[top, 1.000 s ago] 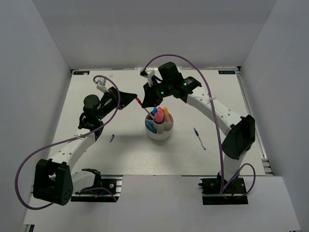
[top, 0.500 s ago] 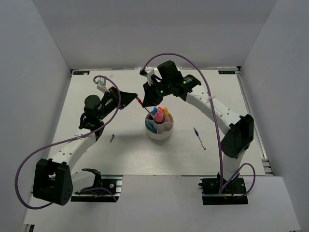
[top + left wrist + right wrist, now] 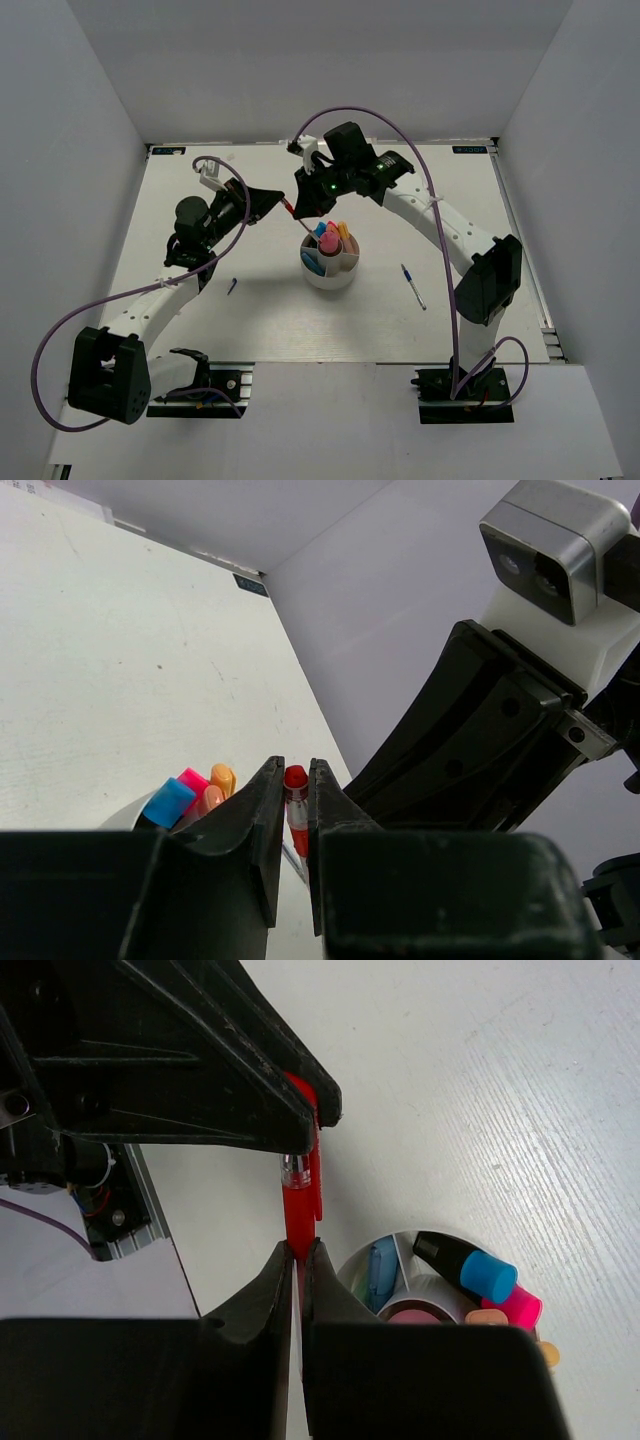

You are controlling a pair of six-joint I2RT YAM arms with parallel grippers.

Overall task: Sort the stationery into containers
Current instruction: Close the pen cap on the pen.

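White tabletop: cup holds highlighters; left gripper and right gripper clamp one red pen.

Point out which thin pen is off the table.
The red pen, clamped between left gripper and right gripper; the blue pen lies on the table.

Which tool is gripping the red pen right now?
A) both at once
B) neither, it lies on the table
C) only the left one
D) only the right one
A: the red pen is pinched partway along by the right tool, and its capped end sits clamped in the left tool, so the pen is held off the table between the two.
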